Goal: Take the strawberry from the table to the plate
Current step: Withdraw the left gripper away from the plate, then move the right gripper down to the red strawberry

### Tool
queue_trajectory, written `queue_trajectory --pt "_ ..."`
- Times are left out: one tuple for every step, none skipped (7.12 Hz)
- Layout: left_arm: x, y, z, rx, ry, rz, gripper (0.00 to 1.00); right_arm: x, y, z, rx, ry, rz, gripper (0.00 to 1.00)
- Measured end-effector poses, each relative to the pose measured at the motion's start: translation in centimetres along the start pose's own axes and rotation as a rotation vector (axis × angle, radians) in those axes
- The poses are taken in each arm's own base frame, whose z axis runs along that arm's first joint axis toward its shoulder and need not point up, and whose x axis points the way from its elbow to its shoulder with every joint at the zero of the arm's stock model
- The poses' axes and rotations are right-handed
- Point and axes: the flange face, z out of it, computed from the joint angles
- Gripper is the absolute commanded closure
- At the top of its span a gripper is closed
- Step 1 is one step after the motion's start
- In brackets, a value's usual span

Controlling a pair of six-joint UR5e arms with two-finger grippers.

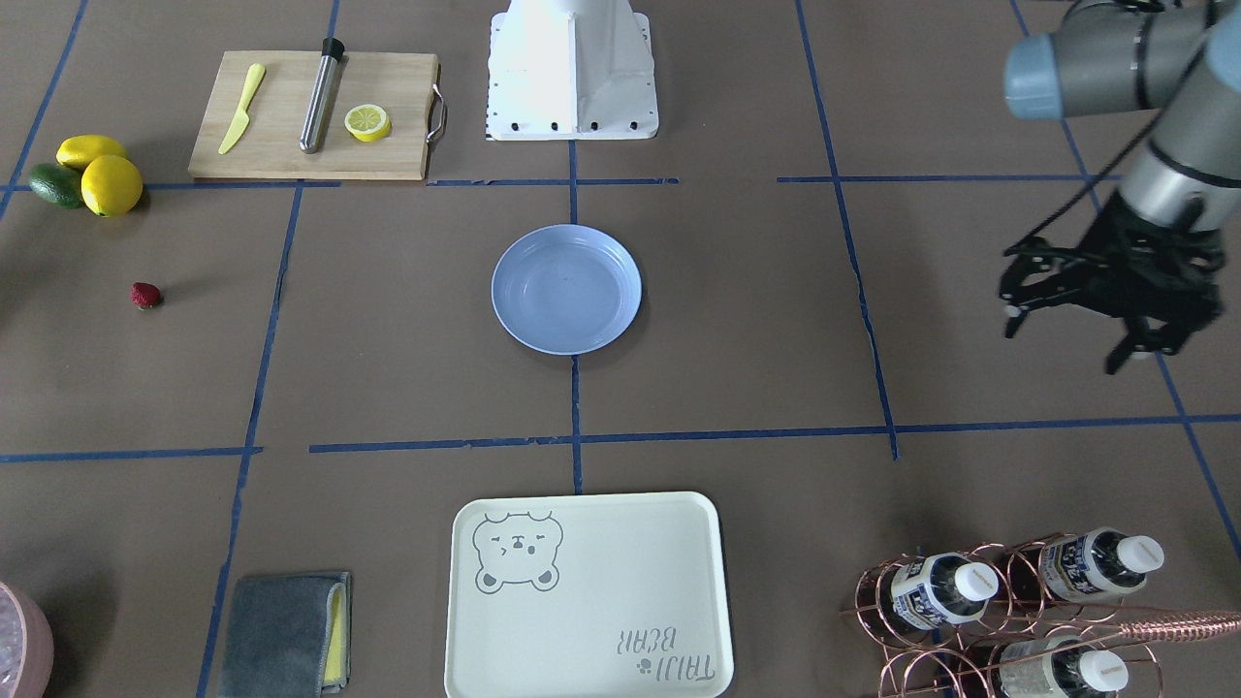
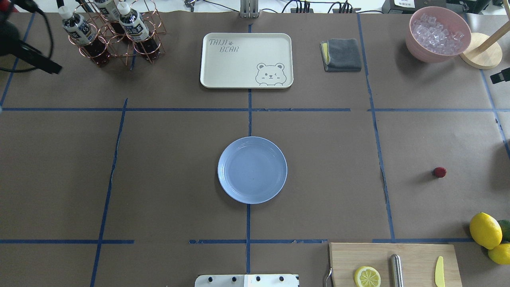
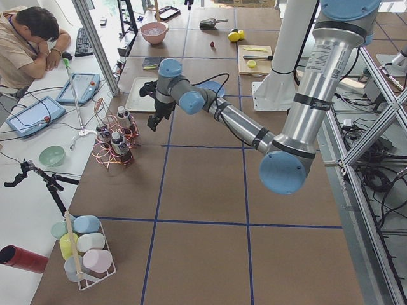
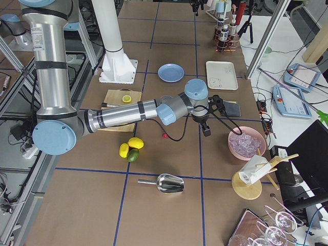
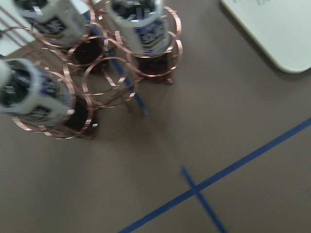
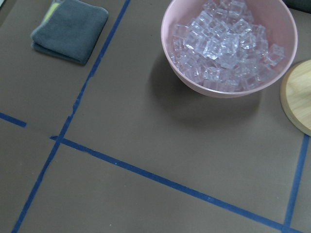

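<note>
While the strawberry [image 1: 145,296] is lying on the table [image 1: 727,320], both tools are hanging well away from it.
I'm seeing the left tool [image 1: 1063,349] with jaws spread; the right tool's [image 4: 206,129] jaws are open too.

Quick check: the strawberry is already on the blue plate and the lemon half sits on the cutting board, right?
Not quite. The strawberry is not on the plate; it lies on the table, well apart from the empty plate. The overhead exterior view shows this. The lemon half does sit on the cutting board.
</note>
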Motion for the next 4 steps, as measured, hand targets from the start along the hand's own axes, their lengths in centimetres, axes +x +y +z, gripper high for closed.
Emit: queue_trajectory --pt "-8.3 4.8 -1.0 -0.049 -0.023 0.007 0.00 -1.4 -0.1 0.9 0.002 -0.018 -0.001 0.00" --pt "-14.4 10.4 -1.1 -0.109 -0.034 -0.033 0.00 -2.3 -0.2 1.4 0.000 -0.029 -0.008 0.00" --pt "-18.7 16.2 -0.7 -0.168 -0.026 -0.120 0.00 -3.2 -0.3 1.6 0.000 -0.036 -0.017 0.00" --pt "-20.9 22.6 0.1 -0.204 0.029 -0.225 0.00 -4.6 -0.4 1.7 0.000 -0.047 -0.010 0.00"
